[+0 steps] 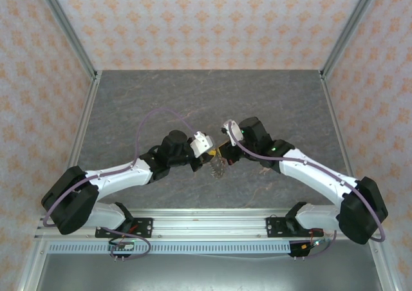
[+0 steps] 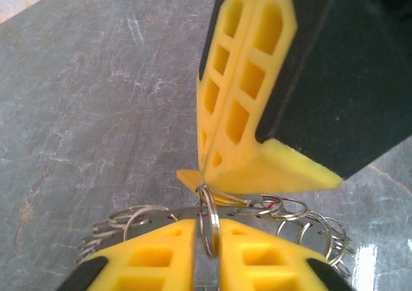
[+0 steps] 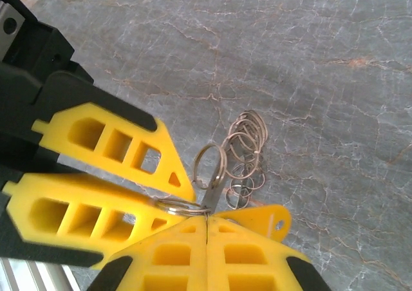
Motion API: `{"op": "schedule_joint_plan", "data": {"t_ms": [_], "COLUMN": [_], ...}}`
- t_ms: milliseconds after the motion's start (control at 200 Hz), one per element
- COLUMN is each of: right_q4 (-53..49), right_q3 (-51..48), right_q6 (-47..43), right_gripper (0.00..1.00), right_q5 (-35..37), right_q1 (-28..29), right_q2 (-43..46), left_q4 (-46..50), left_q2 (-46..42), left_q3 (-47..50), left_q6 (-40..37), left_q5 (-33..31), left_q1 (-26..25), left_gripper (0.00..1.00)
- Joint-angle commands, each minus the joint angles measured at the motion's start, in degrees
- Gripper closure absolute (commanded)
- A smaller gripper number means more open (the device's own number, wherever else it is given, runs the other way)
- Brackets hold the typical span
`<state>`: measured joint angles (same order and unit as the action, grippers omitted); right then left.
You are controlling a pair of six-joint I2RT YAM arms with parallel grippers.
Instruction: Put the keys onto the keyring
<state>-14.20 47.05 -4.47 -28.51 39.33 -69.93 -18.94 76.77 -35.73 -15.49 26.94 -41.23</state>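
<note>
Left claw (image 2: 207,232) is slightly open around one loop of the keyring (image 3: 244,143). Right claw (image 3: 206,223) is closed on the yellow key (image 3: 262,219) (head protruding sideways), blade against a loop. Claws meet tip to tip over the worktop's (image 3: 335,78) middle.

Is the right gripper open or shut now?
The right gripper is shut: its yellow fingers meet along a thin line in the right wrist view, with the yellow key pinched at their tips.

White arms (image 1: 119,175), black joints (image 1: 172,150), lilac cables (image 1: 161,112), yellow latticed gripper fingers (image 3: 168,260)
</note>
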Motion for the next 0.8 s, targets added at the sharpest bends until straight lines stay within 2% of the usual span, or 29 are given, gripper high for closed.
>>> {"op": "schedule_joint_plan", "data": {"t_ms": [0, 120, 365, 656, 791], "right_q4": [0.26, 0.42, -0.80, -1.74, -1.96], "right_q3": [2.13, 2.35, 3.12, 3.32, 3.23], "right_q6": [0.61, 0.51, -0.44, -0.88, -1.02], "right_gripper": [1.00, 1.00, 1.00, 1.00, 1.00], "right_q5": [-2.20, -2.94, -4.26, -6.10, -6.57], "right_q1": [-0.12, -0.13, -0.13, -0.13, -0.10], "right_q2": [0.40, 0.50, 0.49, 0.58, 0.91], "left_q4": [-1.05, 1.18, 2.37, 3.44, 3.90], "left_q2": [-1.21, -1.62, -2.27, -2.71, -2.51], "left_q3": [0.09, -1.07, -1.36, -2.57, -2.68], "left_q6": [-0.07, -1.26, -1.84, -2.53, -2.88], "left_q5": [-0.43, -0.12, -0.94, -0.22, -0.20], "left_q1": [-0.07, -0.14, -0.03, -0.08, -0.07], "left_gripper": [0.78, 0.73, 0.69, 0.71, 0.78]}}
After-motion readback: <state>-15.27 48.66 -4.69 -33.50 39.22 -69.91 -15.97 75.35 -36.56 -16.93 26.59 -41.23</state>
